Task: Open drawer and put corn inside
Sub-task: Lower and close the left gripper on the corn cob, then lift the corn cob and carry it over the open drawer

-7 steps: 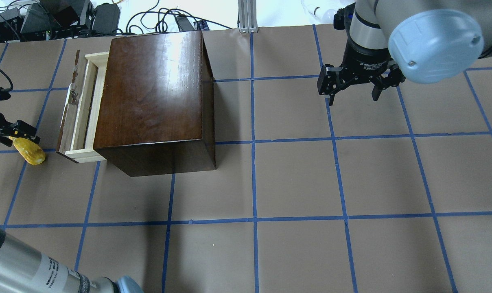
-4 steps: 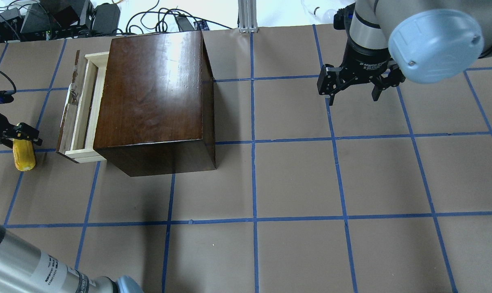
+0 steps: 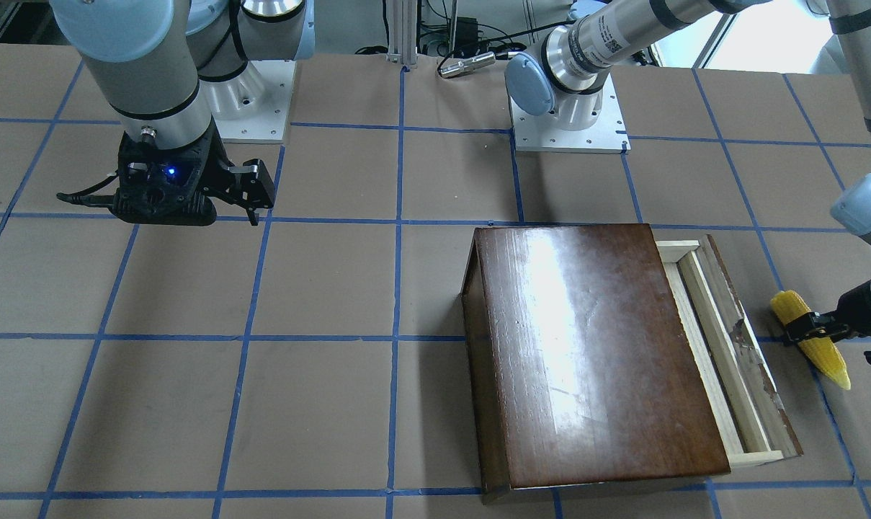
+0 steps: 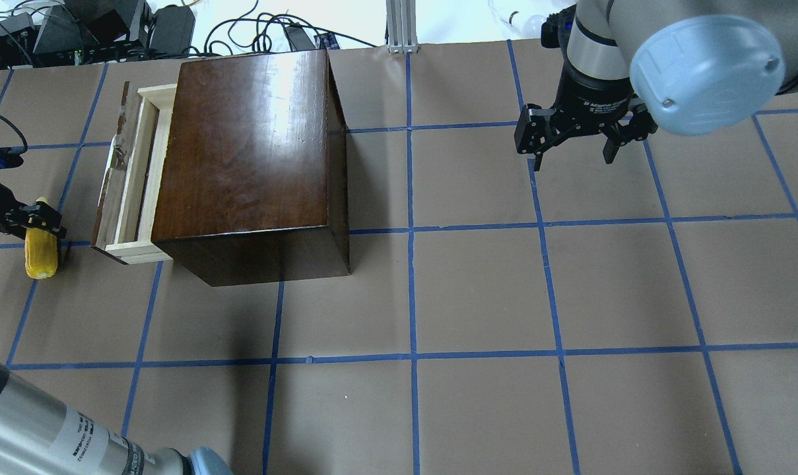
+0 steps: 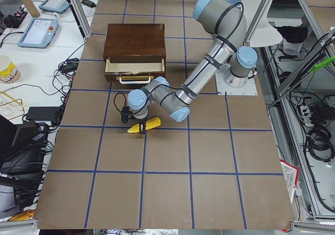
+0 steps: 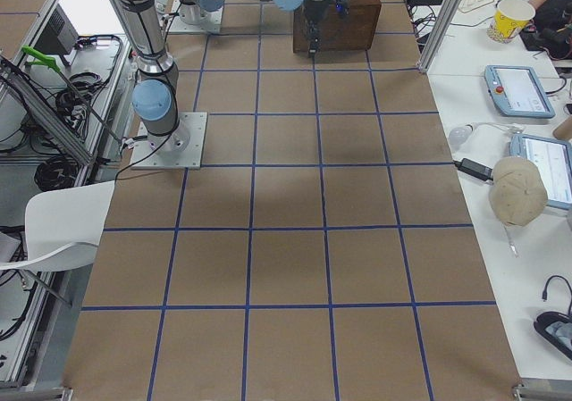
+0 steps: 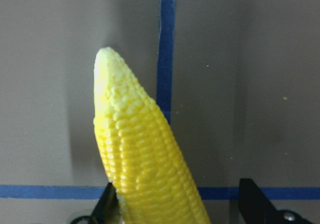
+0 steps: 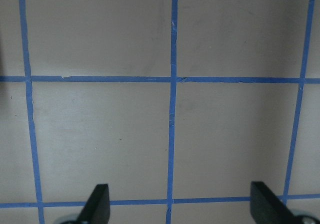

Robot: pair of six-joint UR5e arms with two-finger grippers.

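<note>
The yellow corn [image 4: 41, 254] lies on the table left of the drawer [image 4: 131, 191], which is pulled partly out of the dark-brown box [image 4: 247, 145]. My left gripper [image 4: 19, 221] is low at the corn's thick end. In the left wrist view the corn [image 7: 142, 154] stands between the fingers, against one finger [image 7: 107, 206], with a gap to the other, so the jaws are open. In the front view the corn [image 3: 824, 353] lies right of the drawer [image 3: 723, 353]. My right gripper [image 4: 573, 155] hangs open and empty over bare table at the far right.
The box takes up the back left of the table. A metal post [image 4: 399, 26] and cables [image 4: 108, 30] lie beyond the table's far edge. Blue tape lines grid the brown table [image 4: 478, 290]. The left arm's forearm [image 4: 49, 435] crosses the near left corner.
The corn swung from slanting right to lying nearly straight along the tape line and shifted slightly. My left gripper moved a little lower over its thick end. The right arm stayed still.
</note>
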